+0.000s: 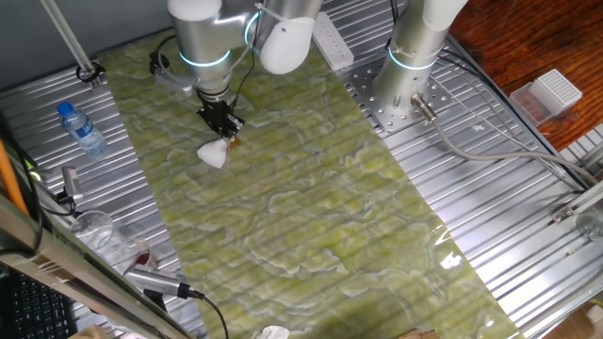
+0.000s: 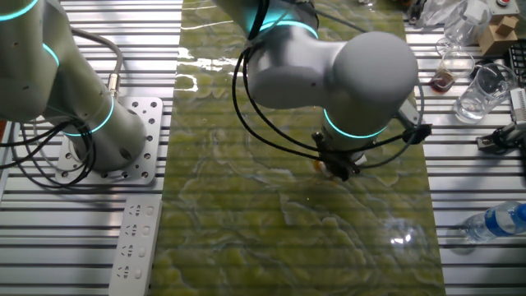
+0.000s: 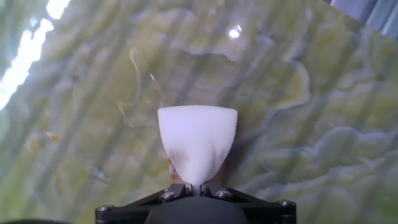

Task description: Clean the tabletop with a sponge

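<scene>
The claw (image 1: 223, 126) has the sponge (image 1: 215, 153) pinched tight at its narrow end, and the hand view tells it best: the white block (image 3: 197, 143) fans out wide beyond the fingertips and tapers down into the closed jaws. So its long axis runs out sideways from the claw.

Here is the relation that matters: in one fixed view the sponge sticks out sideways from the claw, toward the camera side, with its broad end down at the table (image 1: 311, 207). Whether that end is actually pressing on the green marbled sheet or riding just above it, I cannot tell. In the other fixed view the sponge is hidden behind the wrist; only the claw (image 2: 339, 167) peeks out beneath the big grey joint.

The arm reaches over the sheet with its wrist pointing nearly straight down, toward the end near the bottle (image 1: 81, 128). Most of the sheet stretches away from there, so I judge the wiping has plenty of ground left to cover. A small orange-brown speck sits right beside the claw tips (image 1: 236, 143), possibly dirt; too small to be sure.

My read: the next stroke needs the broad end kept flat on the sheet while it drags.
</scene>
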### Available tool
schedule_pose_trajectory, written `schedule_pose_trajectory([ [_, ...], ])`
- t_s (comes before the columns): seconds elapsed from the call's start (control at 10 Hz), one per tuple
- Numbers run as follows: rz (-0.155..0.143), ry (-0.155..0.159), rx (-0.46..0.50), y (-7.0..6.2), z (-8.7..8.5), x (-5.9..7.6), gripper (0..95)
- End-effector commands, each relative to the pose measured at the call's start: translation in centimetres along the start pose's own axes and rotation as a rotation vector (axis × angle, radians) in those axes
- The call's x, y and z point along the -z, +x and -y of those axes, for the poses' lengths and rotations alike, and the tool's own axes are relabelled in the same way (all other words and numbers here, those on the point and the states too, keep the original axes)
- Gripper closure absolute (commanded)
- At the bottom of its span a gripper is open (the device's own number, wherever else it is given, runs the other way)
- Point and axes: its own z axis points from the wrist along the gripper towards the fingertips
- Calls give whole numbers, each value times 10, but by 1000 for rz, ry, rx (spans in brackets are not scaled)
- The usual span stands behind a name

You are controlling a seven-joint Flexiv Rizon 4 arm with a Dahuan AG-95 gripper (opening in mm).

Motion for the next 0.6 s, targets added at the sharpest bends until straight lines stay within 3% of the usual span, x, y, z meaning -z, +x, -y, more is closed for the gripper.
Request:
schedule_pose_trajectory([
  [0.1, 6, -28, -5, -3, -5, 3, 950],
  [0.3, 11, -53, -11, -8, -8, -1, 950],
  [0.6, -22, -92, 12, -10, -12, -1, 950],
])
